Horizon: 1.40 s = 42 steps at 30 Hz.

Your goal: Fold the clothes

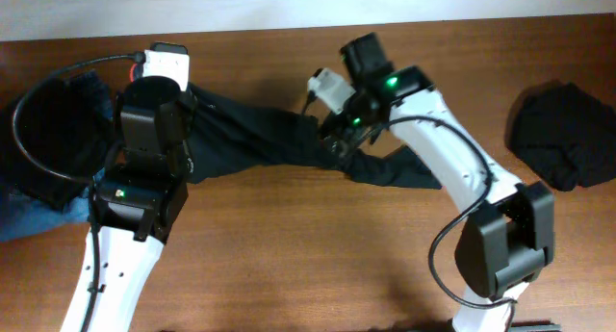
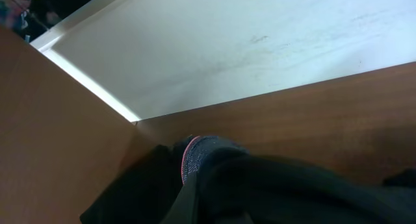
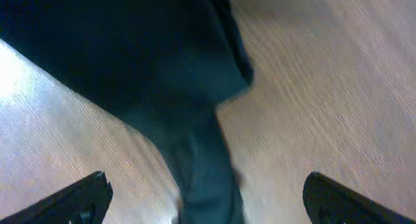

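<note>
The clothes [image 1: 260, 140], black trousers, hang from the raised left gripper down to the wooden table on the right. In the left wrist view the grey waistband with red trim [image 2: 194, 158] bunches up right at the jaws, and dark cloth hides the fingers. My left gripper [image 1: 185, 103] is shut on that waistband end. My right gripper [image 1: 337, 144] hovers over the middle of the trousers. In the right wrist view it [image 3: 208, 208] stands wide open, and a narrow trouser leg [image 3: 198, 159] runs between its black fingertips [image 3: 81, 197] without touching them.
A heap of black cloth [image 1: 563, 135] lies at the right edge of the table. Blue denim jeans [image 1: 34, 217] and more dark cloth [image 1: 48, 130] sit at the far left under the left arm's cable. A white wall [image 2: 227, 49] borders the table's back edge.
</note>
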Each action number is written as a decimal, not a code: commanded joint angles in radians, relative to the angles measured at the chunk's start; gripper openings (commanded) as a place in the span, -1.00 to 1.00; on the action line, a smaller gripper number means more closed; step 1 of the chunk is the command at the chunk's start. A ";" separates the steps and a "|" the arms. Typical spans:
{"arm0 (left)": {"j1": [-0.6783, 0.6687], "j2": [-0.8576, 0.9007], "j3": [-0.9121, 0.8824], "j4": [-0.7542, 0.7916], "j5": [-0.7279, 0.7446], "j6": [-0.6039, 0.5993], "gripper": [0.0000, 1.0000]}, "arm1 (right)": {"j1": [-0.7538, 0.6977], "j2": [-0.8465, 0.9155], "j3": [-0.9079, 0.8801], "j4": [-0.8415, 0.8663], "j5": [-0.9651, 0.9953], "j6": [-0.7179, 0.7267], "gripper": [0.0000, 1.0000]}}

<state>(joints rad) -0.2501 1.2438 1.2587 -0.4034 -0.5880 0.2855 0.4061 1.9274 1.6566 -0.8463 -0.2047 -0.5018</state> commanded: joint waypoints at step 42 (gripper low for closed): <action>0.004 -0.014 0.016 0.025 -0.023 0.008 -0.99 | -0.031 -0.151 0.121 -0.001 0.540 0.301 -0.92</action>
<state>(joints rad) -0.2501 1.2438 1.2587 -0.4004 -0.5877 0.2893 0.4488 1.9491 1.6291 -0.7815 0.1326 -0.2436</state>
